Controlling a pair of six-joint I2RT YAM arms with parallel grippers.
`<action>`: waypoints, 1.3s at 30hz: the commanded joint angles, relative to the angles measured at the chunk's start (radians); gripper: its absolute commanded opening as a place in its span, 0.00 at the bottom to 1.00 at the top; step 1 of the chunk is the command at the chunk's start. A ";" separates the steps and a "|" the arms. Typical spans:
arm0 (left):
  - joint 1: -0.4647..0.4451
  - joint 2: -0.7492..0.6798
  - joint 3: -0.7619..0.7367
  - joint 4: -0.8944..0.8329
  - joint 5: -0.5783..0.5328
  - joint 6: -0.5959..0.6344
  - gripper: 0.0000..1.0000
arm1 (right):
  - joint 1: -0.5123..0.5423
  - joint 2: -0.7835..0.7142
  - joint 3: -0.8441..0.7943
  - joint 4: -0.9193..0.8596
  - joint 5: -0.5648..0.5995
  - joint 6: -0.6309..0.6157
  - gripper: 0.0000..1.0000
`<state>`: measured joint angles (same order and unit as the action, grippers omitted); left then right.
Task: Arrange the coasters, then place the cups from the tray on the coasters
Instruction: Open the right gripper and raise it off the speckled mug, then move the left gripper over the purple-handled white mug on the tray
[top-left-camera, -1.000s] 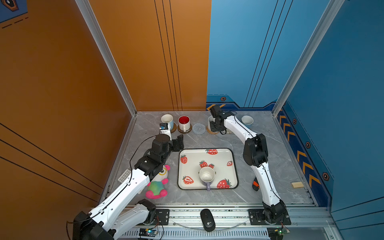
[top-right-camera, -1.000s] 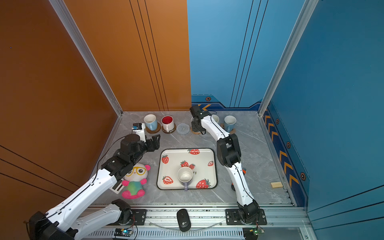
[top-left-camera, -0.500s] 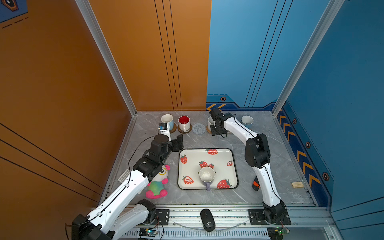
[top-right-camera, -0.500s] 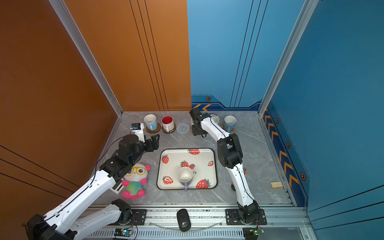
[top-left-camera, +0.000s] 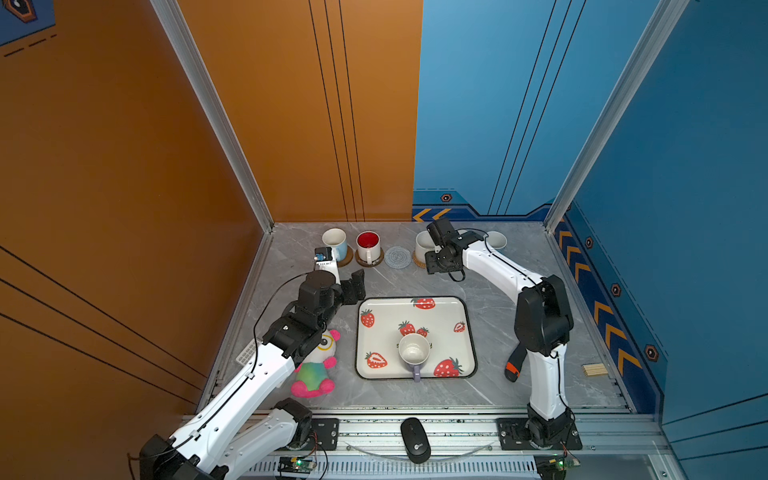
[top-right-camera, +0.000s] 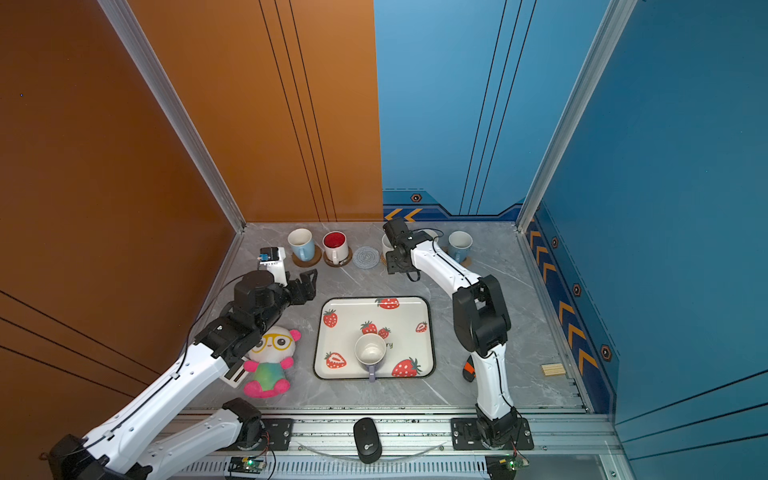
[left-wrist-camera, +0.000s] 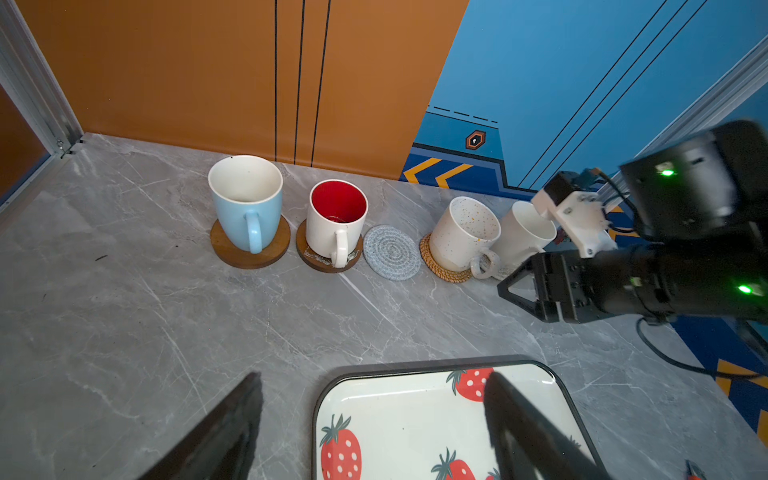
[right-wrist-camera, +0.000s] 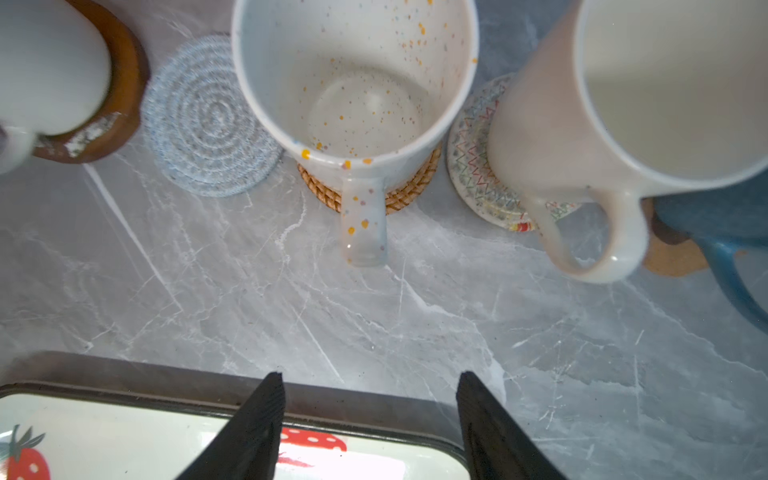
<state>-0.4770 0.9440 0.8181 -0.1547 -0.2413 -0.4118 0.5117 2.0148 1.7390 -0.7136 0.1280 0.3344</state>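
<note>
- In both top views, an orange wall (top-left-camera: 104, 166) fills the left of the frame. An orange back panel (top-left-camera: 270, 104) sits at upper middle, crossed by 3 thin black lines.
- A blue back panel (top-left-camera: 498, 104) and a blue side wall (top-left-camera: 685, 208) take the right.
- 2 slanted aluminium posts (top-left-camera: 214, 112) mark the corners.
- A dark-blue base band (top-left-camera: 602, 299) with orange chevrons runs along the lower right.
- The floor is a grey marble-look tabletop (top-left-camera: 490, 386), evenly lit, with a metal rail (top-left-camera: 457, 432) along the lower edge.
</note>
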 joint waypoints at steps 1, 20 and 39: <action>-0.001 -0.010 -0.002 -0.023 0.021 -0.016 0.84 | 0.027 -0.139 -0.106 0.134 0.052 0.051 0.67; -0.146 0.104 0.141 -0.064 -0.001 -0.020 0.83 | 0.179 -0.543 -0.512 0.499 0.290 0.250 0.78; -0.357 0.366 0.534 -0.395 -0.023 0.088 0.83 | 0.074 -0.600 -0.687 0.646 0.127 0.298 0.81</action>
<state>-0.8154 1.2915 1.3113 -0.4423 -0.2794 -0.3542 0.5972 1.4303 1.0721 -0.1085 0.2958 0.6113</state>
